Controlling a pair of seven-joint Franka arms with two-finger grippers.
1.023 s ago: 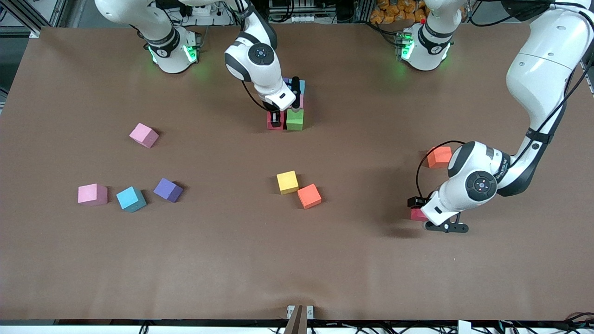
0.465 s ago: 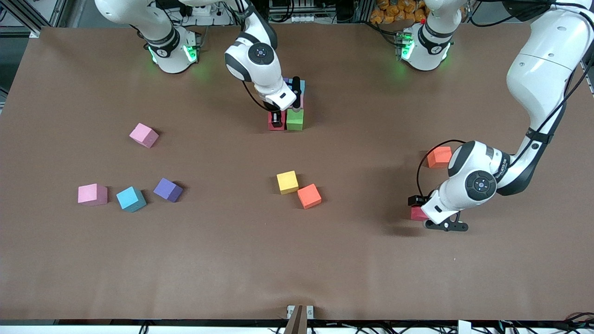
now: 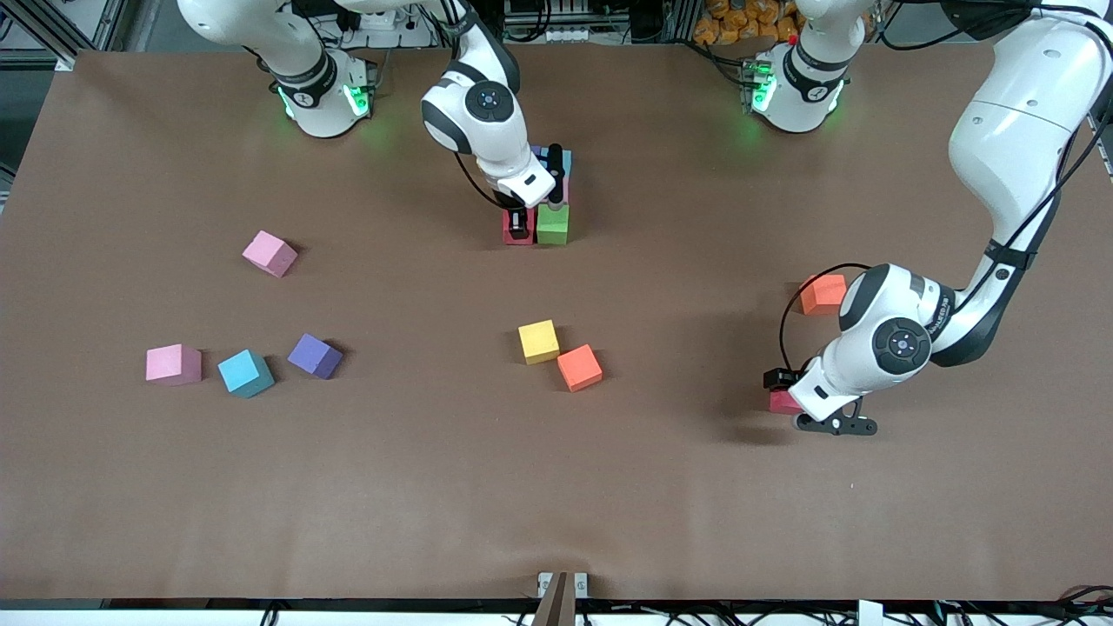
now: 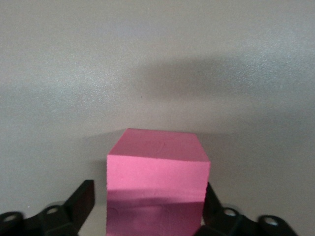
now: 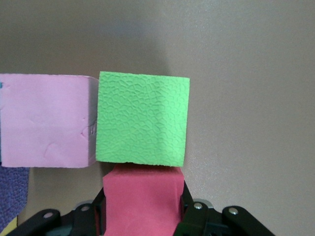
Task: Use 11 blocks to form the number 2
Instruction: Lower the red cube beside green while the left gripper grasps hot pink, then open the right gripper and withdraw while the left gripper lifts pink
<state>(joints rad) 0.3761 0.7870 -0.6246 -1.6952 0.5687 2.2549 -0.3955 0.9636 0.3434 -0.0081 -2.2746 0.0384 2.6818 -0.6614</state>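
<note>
My right gripper point(image 3: 519, 223) is shut on a red block point(image 5: 141, 201) that sits on the table against a green block point(image 3: 553, 223), also in the right wrist view point(image 5: 142, 118). The green block joins a pink block point(image 5: 47, 120), a light blue block point(image 3: 566, 162) and a purple block point(image 5: 12, 191) in a touching cluster near the robots' bases. My left gripper point(image 3: 783, 393) is open and low at the left arm's end. Its fingers point(image 4: 81, 199) stand on either side of a pinkish-red block point(image 4: 157, 182) on the table, with a gap on one side.
Loose blocks lie on the brown table point(image 3: 556, 487): an orange one point(image 3: 823, 293) beside the left arm, yellow point(image 3: 538, 341) and orange point(image 3: 579, 367) touching mid-table, and two pink point(image 3: 269, 253) point(image 3: 173, 363), light blue point(image 3: 245, 373) and purple point(image 3: 314, 356) toward the right arm's end.
</note>
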